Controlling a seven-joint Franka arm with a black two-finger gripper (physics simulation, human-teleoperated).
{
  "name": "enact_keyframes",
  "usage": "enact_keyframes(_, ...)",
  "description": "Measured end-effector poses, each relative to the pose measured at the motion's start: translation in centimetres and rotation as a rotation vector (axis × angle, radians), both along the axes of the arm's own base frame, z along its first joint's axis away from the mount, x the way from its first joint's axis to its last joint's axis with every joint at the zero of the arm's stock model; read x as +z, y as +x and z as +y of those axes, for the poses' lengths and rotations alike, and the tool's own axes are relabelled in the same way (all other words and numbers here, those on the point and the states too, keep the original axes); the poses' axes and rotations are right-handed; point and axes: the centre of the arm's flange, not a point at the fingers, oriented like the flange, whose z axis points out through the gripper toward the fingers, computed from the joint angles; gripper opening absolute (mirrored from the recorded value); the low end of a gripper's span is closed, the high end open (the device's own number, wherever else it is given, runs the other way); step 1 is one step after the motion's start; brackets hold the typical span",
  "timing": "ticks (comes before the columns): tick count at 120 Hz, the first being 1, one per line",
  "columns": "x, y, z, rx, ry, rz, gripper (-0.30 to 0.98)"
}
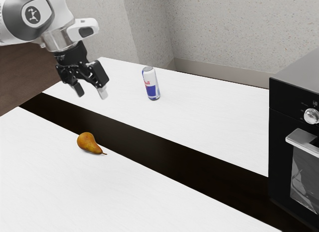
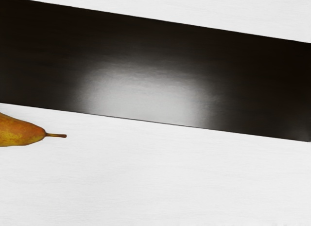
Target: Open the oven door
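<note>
My gripper [image 1: 91, 92] hangs open above the table at the exterior view's upper left, its two fingers apart with nothing between them. The black oven [image 1: 280, 137] stands at the exterior view's right edge, cut off by the frame. Its door [image 1: 296, 197] is upright against the front, with a dark glass window and a silver handle [image 1: 301, 138] across the top. A wide stretch of table separates the gripper from the handle.
A pear [image 1: 88, 143] lies on the white table [image 1: 149, 192], and the same pear [image 2: 20, 130] is in the wrist view. A drink can [image 1: 151, 84] stands farther back. A dark strip [image 1: 164, 142] runs across the table toward the oven. A round knob [image 1: 311, 116] sits above the handle.
</note>
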Motion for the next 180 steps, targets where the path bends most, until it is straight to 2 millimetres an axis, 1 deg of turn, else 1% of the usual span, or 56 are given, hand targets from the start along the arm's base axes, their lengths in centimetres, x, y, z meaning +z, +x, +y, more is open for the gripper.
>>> enact_keyframes(18, 0.1, 0.6, -3.2, -0.079, -0.001, 0.000, 0.69)
enact_keyframes(20, 1.5, 0.3, -3.4, -0.085, 0.006, -0.023, 0.69)
enact_keyframes(22, 3.7, -0.3, -3.7, -0.092, 0.017, -0.064, 0.68)
enact_keyframes(25, 8.0, -1.8, -4.2, -0.108, 0.037, -0.146, 0.69)
enact_keyframes(28, 12.5, -3.8, -4.9, -0.148, 0.057, -0.251, 0.69)
enact_keyframes(30, 14.9, -5.2, -5.4, -0.186, 0.070, -0.313, 0.69)
enact_keyframes(33, 17.4, -6.7, -6.2, -0.246, 0.094, -0.379, 0.69)
enact_keyframes(35, 18.4, -7.2, -7.2, -0.293, 0.120, -0.406, 0.69)
enact_keyframes(36, 18.8, -7.3, -8.0, -0.323, 0.132, -0.417, 0.69)
enact_keyframes(37, 19.1, -7.4, -9.0, -0.357, 0.145, -0.427, 0.69)
enact_keyframes(39, 19.5, -7.3, -11.8, -0.441, 0.163, -0.445, 0.69)
enact_keyframes(41, 19.7, -7.2, -15.3, -0.544, 0.174, -0.461, 0.69)
enact_keyframes(44, 19.8, -7.7, -21.5, -0.715, 0.184, -0.484, 0.69)
enact_keyframes(47, 19.8, -8.9, -27.9, -0.894, 0.183, -0.507, 0.69)
enact_keyframes(49, 19.6, -9.9, -31.8, -1.009, 0.178, -0.522, 0.69)
enact_keyframes(51, 19.5, -11.2, -35.4, -1.116, 0.173, -0.535, 0.69)
enact_keyframes(55, 18.7, -13.5, -41.4, -1.313, 0.154, -0.553, 0.68)
enact_keyframes(59, 17.5, -15.7, -46.7, -1.495, 0.122, -0.564, 0.68)
enact_keyframes(63, 16.5, -18.2, -51.3, -1.659, 0.094, -0.578, 0.69)
enact_keyframes(66, 15.9, -20.0, -53.7, -1.760, 0.083, -0.590, 0.68)
enact_keyframes(69, 15.3, -20.9, -55.1, -1.831, 0.085, -0.596, 0.68)
enact_keyframes(72, 14.8, -20.6, -55.4, -1.871, 0.096, -0.600, 0.68)
enact_keyframes(74, 14.5, -19.7, -55.1, -1.882, 0.107, -0.601, 0.68)
enact_keyframes(76, 14.1, -18.3, -54.4, -1.882, 0.116, -0.600, 0.68)
enact_keyframes(79, 13.5, -15.5, -52.7, -1.869, 0.124, -0.598, 0.68)
enact_keyframes(82, 13.0, -12.0, -50.5, -1.849, 0.124, -0.603, 0.68)
enact_keyframes(85, 12.2, -8.8, -49.1, -1.848, 0.124, -0.607, 0.68)
enact_keyframes(87, 11.6, -7.4, -48.8, -1.861, 0.125, -0.609, 0.68)
enact_keyframes(89, 11.1, -6.5, -48.8, -1.878, 0.127, -0.612, 0.68)
enact_keyframes(95, 9.9, -4.8, -49.6, -1.936, 0.150, -0.615, 0.68)
enact_keyframes(112, 8.1, -3.4, -50.5, -2.077, 0.241, -0.608, 0.68)
enact_keyframes(131, 5.2, -1.7, -51.4, -2.205, 0.278, -0.588, 0.68)
enact_keyframes(138, 4.6, -1.2, -51.5, -2.242, 0.290, -0.586, 0.68)
enact_keyframes(146, 4.0, -1.2, -51.8, -2.286, 0.308, -0.577, 0.68)
enact_keyframes(154, 2.4, -2.6, -52.9, -2.351, 0.354, -0.524, 0.68)
enact_keyframes(160, 1.6, -2.9, -53.1, -2.380, 0.377, -0.513, 0.68)
enact_keyframes(168, 1.0, -2.7, -53.2, -2.406, 0.390, -0.519, 0.68)
enact_keyframes(180, -0.1, -1.5, -53.5, -2.429, 0.384, -0.542, 0.68)
